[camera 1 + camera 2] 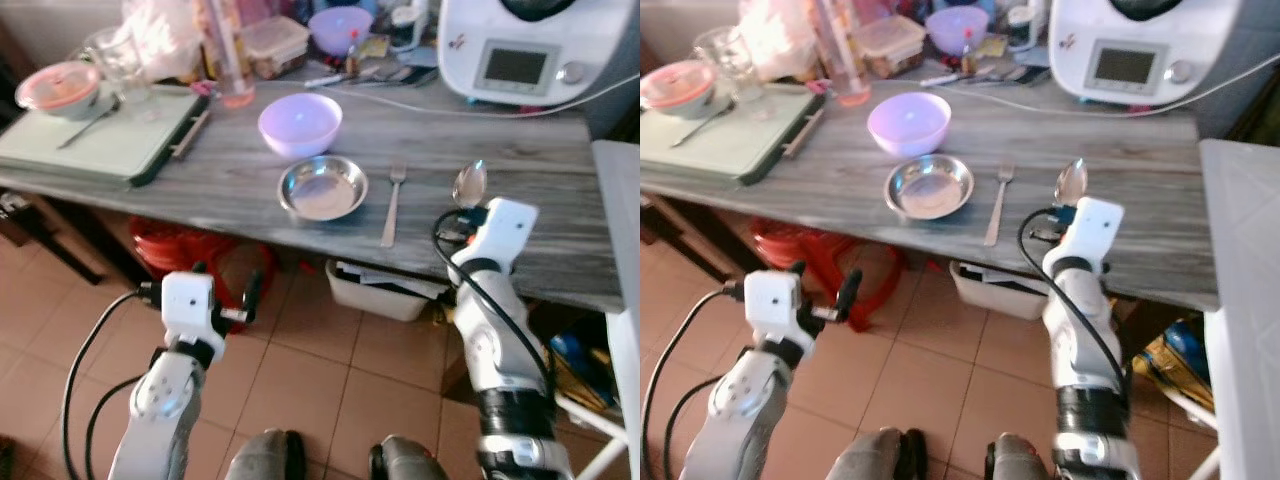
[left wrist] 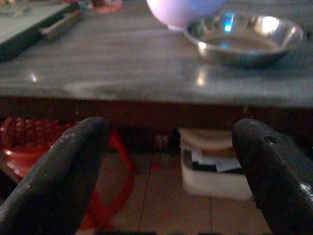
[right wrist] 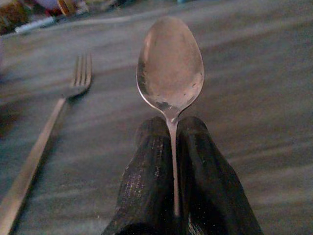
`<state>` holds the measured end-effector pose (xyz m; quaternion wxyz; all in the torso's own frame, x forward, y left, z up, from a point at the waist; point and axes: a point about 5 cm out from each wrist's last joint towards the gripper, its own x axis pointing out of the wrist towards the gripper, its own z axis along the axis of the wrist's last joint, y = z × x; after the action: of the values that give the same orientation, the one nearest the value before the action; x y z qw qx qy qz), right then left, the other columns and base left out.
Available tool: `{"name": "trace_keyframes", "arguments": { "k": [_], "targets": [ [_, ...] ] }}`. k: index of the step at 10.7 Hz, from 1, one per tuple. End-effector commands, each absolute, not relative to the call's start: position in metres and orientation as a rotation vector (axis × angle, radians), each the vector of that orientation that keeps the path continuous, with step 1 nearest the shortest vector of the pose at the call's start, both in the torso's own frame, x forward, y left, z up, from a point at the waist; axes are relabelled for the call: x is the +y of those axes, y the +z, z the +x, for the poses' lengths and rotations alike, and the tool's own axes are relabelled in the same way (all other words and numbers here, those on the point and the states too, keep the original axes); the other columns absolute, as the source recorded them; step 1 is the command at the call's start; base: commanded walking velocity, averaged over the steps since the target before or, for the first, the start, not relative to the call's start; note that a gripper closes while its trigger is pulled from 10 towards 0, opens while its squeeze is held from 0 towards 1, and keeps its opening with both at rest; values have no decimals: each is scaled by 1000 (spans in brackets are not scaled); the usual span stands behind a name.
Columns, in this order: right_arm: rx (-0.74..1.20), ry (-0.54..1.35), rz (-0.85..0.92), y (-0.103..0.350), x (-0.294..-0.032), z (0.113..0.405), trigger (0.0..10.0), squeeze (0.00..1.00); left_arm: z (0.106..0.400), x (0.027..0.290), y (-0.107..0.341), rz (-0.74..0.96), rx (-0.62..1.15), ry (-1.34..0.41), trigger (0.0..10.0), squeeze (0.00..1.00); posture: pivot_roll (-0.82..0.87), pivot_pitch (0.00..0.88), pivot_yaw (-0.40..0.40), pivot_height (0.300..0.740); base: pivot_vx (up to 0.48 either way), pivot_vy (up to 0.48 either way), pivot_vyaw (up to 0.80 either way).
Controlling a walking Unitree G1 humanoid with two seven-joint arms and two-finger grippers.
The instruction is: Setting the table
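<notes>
My right gripper (image 3: 172, 128) is shut on the handle of a metal spoon (image 1: 469, 184), whose bowl points away over the grey wooden table (image 1: 520, 170). A fork (image 1: 392, 206) lies just left of it. Beside the fork sits a steel bowl (image 1: 322, 188), and a lilac bowl (image 1: 299, 124) stands behind that. My left gripper (image 2: 166, 161) is open and empty, held low in front of the table's near edge, above the tiled floor.
A green tray (image 1: 95, 140) with a small pink bowl (image 1: 58, 87) and a spoon occupies the table's left end. A white kitchen machine (image 1: 525, 50) with its cable stands at the back right. Under the table are a red stool (image 1: 165, 250) and a white bin (image 1: 385, 290).
</notes>
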<state>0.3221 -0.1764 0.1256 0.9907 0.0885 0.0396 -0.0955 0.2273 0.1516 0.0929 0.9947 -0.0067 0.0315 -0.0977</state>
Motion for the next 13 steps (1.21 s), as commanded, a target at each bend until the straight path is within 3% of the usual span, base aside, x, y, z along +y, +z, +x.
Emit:
{"name": "trace_keyframes", "arguments": {
  "k": [1,6,13],
  "targets": [
    [75,-181,195,129,-171,327,0,0,225,156,94,-3,70,-192,10000,0,80,173,116,740,0,0,0],
    [112,-132,249,132,-145,347,0,0,221,154,96,5,90,-209,10000,0,98,184,111,740,0,0,0],
    [180,-200,250,119,-150,338,0,0,222,151,96,-5,98,-209,10000,0,90,187,102,740,0,0,0]
  ]
}}
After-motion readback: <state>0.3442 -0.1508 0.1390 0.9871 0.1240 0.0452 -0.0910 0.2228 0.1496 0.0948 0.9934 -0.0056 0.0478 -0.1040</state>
